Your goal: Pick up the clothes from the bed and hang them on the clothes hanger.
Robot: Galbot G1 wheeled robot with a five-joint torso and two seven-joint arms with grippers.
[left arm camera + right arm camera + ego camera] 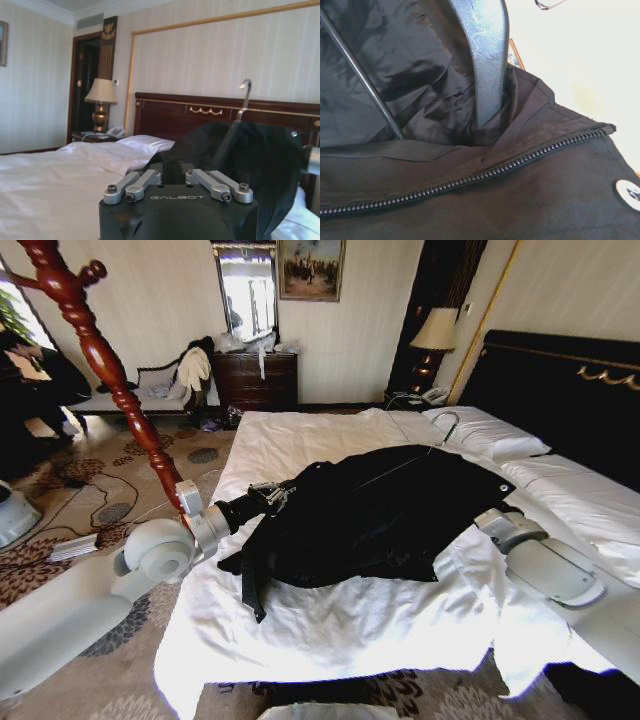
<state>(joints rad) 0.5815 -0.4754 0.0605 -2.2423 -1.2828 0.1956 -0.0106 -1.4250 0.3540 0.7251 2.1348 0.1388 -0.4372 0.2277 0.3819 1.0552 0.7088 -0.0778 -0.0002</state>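
Above the bed [330, 630], the left end effector [268, 494] pinches the black clothes [380, 510], apparently steadying them around the clothes hanger [446, 423]; the right end effector's grip cannot be told.

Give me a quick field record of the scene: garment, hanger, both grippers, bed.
garment: black clothes held up above the bed, zipper visible in the right wrist view
hanger: clothes hanger inside the garment, silver hook poking out toward the pillows
left gripper: left gripper at the garment's near-left edge, fingers closed on black fabric
right gripper: right gripper tucked into the garment's right side, finger state unclear
coat stand: wooden coat stand beside the bed, to the robot's left
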